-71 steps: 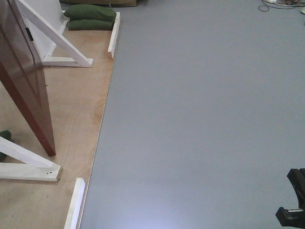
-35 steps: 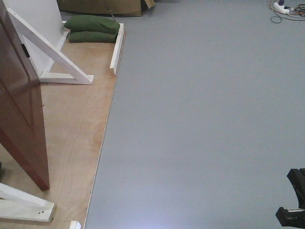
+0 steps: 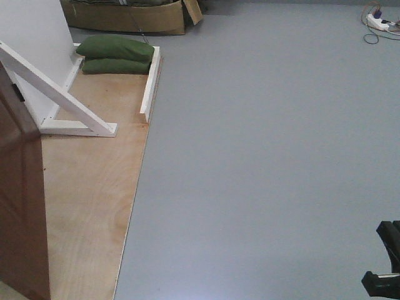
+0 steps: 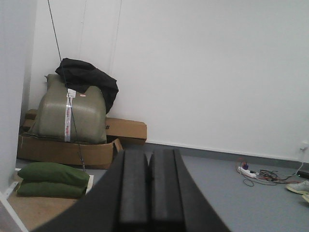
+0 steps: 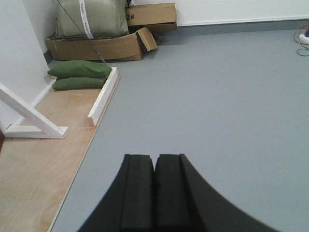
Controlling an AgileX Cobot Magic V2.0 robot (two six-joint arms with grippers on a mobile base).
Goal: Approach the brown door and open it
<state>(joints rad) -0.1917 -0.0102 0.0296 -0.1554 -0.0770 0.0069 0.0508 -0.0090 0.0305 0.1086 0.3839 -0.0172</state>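
- Grey floor (image 3: 269, 156) fills most of the front view; brown door (image 3: 22, 206) sits only at the lower left edge, handle out of frame.
- Risk: with the door barely in view, the base could clip its edge or the plywood platform (image 3: 87, 187).
- Left gripper (image 4: 148, 159), right gripper (image 5: 155, 162): pads pressed together, nothing held.
- Count: one door, one diagonal white brace (image 3: 59, 100), two green sandbags (image 3: 112, 55).

A plain grey floor (image 3: 262, 156) fills most of the room and meets a white wall (image 4: 217, 63) at a grey skirting (image 4: 203, 149). On the left lies a plywood platform (image 3: 87, 206) bearing a white wooden brace (image 3: 75, 127) and two stacked green sandbags (image 3: 115, 53); beyond them a cardboard box (image 3: 125, 19) holds an olive bundle (image 4: 72, 113), and a power strip (image 3: 377, 20) lies far right
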